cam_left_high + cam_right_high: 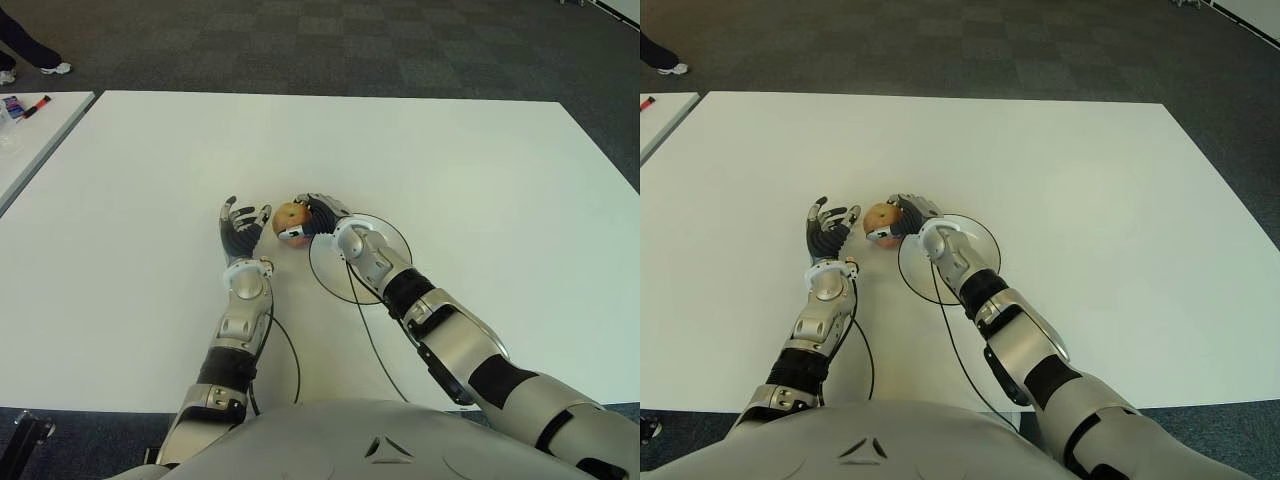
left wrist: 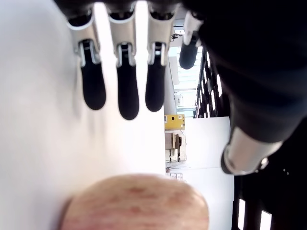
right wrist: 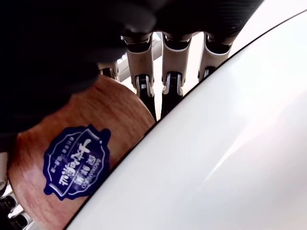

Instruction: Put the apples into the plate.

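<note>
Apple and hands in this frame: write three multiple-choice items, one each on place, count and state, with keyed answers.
1. Where is the apple?
A. centred in the plate
B. just outside the plate's left rim
C. at the table's far edge

2. How many apples show?
A. one
B. two
C. three

3. What is the left hand doing?
A. grasping the apple
B. open, fingers spread
C. holding the plate

Answers: 1 B, it sits against the rim, in the right hand. 2 A, only one appears. 3 B, it shows left of the apple, holding nothing.
</note>
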Robot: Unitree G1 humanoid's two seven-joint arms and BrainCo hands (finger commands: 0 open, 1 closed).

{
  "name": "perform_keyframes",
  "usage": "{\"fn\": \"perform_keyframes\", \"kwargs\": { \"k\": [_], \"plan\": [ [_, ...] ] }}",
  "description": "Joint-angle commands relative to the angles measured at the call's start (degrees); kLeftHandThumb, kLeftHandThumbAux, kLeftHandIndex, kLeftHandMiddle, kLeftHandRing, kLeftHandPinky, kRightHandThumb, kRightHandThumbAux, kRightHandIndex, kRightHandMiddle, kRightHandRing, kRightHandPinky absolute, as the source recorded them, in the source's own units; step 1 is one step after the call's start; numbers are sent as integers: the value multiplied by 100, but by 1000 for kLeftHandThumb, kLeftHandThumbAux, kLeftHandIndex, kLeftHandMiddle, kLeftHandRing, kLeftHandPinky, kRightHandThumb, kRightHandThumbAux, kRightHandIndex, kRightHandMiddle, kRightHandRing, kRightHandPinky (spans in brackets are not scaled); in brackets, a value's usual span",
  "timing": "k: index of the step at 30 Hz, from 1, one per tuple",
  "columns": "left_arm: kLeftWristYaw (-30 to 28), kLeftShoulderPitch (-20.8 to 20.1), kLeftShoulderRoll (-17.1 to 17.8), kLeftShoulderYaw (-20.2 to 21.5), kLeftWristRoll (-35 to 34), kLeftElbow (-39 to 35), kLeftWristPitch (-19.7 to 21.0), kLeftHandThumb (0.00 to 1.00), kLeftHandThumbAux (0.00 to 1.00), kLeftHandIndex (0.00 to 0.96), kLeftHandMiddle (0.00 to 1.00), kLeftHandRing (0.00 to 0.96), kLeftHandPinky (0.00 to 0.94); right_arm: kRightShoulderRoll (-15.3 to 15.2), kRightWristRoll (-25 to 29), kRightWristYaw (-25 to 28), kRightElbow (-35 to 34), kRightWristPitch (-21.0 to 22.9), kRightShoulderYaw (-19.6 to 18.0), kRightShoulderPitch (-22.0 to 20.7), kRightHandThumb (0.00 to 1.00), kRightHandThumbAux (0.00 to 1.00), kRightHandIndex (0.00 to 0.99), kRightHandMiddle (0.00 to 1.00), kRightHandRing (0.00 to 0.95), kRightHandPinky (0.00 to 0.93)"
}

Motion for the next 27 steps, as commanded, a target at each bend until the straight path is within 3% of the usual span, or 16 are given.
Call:
{"fn": "perform_keyframes", "kwargs": {
  "k": [1, 11, 27],
  "plan": [
    [91, -106, -569, -15, 50, 70, -40, 144, 742, 151, 350, 425, 443, -64, 15, 71, 228, 215, -22, 241, 775, 522, 315, 399, 433, 470],
    [76, -92, -558, -39, 54, 57, -61, 143, 746, 138, 352, 428, 444, -75, -17, -100, 191, 162, -49, 273, 755, 512, 339, 386, 439, 497],
    [71, -63, -573, -37, 36, 45, -152, 172, 734, 139, 349, 426, 442, -124, -110, -102, 25, 307, 17, 312, 725, 521, 322, 380, 409, 448]
  ]
}}
